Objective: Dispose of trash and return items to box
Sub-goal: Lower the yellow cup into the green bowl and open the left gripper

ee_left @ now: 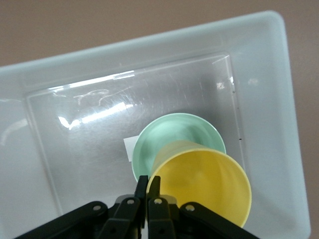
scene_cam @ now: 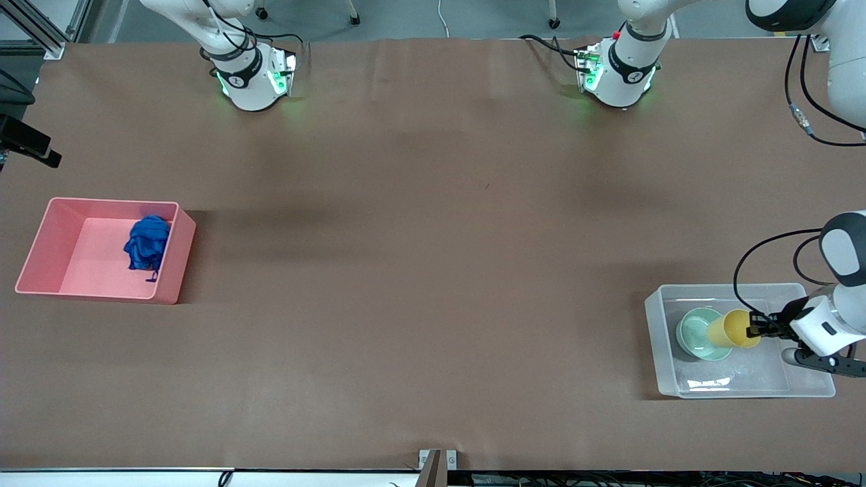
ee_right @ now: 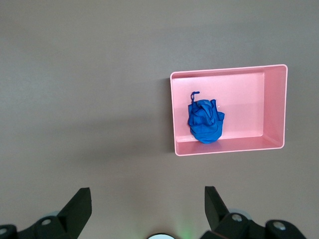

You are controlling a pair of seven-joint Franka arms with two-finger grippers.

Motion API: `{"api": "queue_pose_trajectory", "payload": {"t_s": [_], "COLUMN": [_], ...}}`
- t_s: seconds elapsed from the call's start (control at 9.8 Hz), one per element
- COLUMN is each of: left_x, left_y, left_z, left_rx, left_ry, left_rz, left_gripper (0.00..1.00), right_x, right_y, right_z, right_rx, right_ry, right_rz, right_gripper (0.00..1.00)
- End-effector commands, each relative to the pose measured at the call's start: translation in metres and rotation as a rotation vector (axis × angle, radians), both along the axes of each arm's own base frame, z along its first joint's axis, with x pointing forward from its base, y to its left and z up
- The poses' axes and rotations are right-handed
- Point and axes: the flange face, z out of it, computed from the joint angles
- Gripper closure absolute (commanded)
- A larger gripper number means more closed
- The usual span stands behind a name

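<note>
The yellow cup is held mouth up over the clear box, its base in the air above the mint-green bowl that lies on the box's floor. My left gripper is shut on the cup's rim. In the left wrist view the left gripper pinches the rim of the cup over the bowl, beside the white label. The blue wad lies in the pink bin. My right gripper is open and empty, high over the table.
The pink bin stands toward the right arm's end of the table and the clear box toward the left arm's end. In the right wrist view the wad shows inside the pink bin. The brown table lies between them.
</note>
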Motion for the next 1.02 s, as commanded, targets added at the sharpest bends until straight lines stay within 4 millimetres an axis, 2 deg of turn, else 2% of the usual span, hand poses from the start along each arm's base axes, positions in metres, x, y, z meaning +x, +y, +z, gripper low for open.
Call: {"api": "queue_pose_trajectory", "payload": {"t_s": [0.0,0.2,0.31,0.41,0.61,0.71,0.82,0.92], "left_x": [0.004,0.001,0.001,0.001,0.001,0.002,0.005,0.008], "left_y": [0.004,0.005,0.006,0.005,-0.003,-0.006,-0.013,-0.029], "left_z": [-0.039,-0.054,-0.055,-0.055,-0.049,-0.030,-0.004,0.027], "left_rx": [0.007,0.002,0.000,0.000,0.004,0.009,0.017,0.032], "left_ry": [0.003,-0.004,-0.004,-0.004,-0.007,-0.028,-0.063,-0.101], "left_rz": [-0.013,-0.006,0.000,0.006,-0.006,-0.012,-0.022,-0.035], "left_gripper": [1.00,0.96,0.89,0.75,0.18,0.04,0.01,0.00], "right_x": [-0.004,-0.004,-0.004,-0.004,-0.004,-0.004,-0.004,-0.004], "right_y": [-0.003,-0.003,-0.003,-0.003,-0.003,-0.004,-0.005,-0.005], "right_z": [-0.001,-0.001,-0.001,-0.001,-0.001,-0.002,-0.002,-0.002], "right_rx": [0.005,0.005,0.005,0.005,0.005,0.007,0.007,0.007], "right_ry": [0.005,0.007,0.007,0.005,0.002,0.005,0.005,0.005], "right_rz": [0.002,0.002,0.002,0.002,0.002,0.001,0.000,-0.002], "right_gripper": [0.00,0.00,0.00,0.00,0.00,0.00,0.00,0.00]}}
